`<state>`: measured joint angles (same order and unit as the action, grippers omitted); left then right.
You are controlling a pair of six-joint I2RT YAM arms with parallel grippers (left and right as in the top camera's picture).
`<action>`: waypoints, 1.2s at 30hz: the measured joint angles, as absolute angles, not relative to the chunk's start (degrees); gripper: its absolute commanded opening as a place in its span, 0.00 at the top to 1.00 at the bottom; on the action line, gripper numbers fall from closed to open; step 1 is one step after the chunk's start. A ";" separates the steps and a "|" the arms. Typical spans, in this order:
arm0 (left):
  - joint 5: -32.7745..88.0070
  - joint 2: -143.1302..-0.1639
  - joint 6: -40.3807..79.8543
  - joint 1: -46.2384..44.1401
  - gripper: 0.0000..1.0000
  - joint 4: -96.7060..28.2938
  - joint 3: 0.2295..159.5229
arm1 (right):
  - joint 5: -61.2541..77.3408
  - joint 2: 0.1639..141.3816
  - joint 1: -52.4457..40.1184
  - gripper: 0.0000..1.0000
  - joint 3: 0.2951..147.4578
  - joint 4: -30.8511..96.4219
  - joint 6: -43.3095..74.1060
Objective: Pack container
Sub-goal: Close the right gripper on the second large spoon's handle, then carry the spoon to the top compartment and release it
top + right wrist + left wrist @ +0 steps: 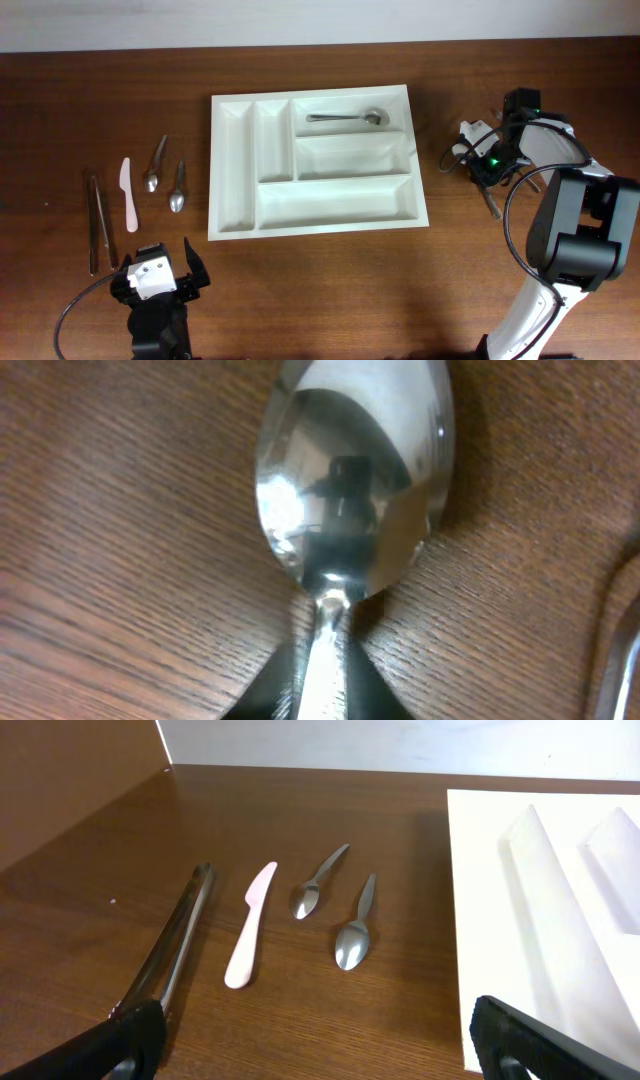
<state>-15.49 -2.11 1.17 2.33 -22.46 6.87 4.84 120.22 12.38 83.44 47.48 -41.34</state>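
Container (335,200): white five-compartment tray, flat on the brown worktop (330,290), mid-scene, between the two arms. It has two narrow upright compartments on its left side and three long horizontal ones stacked on its right. Stowed spoon (345,118) lies in the farthest horizontal compartment, bowl to the right, handle to the left.

Left of the container and apart from it, a row of loose cutlery lies on the worktop. From left to right: metal tongs (97,222), pale knife (128,195), small spoon A (155,167), small spoon B (178,189). The pieces lie apart from one another. Both small spoons lie bowl near, handle far. B sits a little nearer than A and is the piece closest to the container's left rim.

Left pincer (162,260): near-left part of the scene, on the near side of the cutlery row, spread wide. Its fingers (130,1040) frame the wrist view of tongs, knife and small spoons, with the container's left edge at right.

Right pincer (488,172): low over the worktop, right of the container and apart from it, level with the middle horizontal compartment. In the wrist view its dark fingers (268,698) are closing on both sides of the neck of big spoon (350,480), hollow side up, not yet pinching it. Wood shows close behind the bowl; whether the spoon is clear of the worktop, cannot tell. Another bit of metal (620,640) shows at the right edge, too cropped to identify.
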 measured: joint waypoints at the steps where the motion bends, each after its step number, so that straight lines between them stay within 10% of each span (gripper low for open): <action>1: -15.49 -2.11 1.19 2.33 0.01 -22.46 6.87 | 4.89 120.22 12.38 0.90 83.44 47.51 -41.21; 17: -15.49 -2.11 1.17 2.33 0.01 -22.46 6.87 | 5.06 121.84 11.90 0.96 87.48 46.57 -30.98; 36: -15.51 -2.11 1.19 2.33 0.01 -22.46 6.87 | 7.77 122.76 -5.69 0.96 122.21 44.93 19.64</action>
<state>-15.51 -2.11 1.19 2.33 -22.46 6.87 7.77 122.76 -5.69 122.21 44.93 19.64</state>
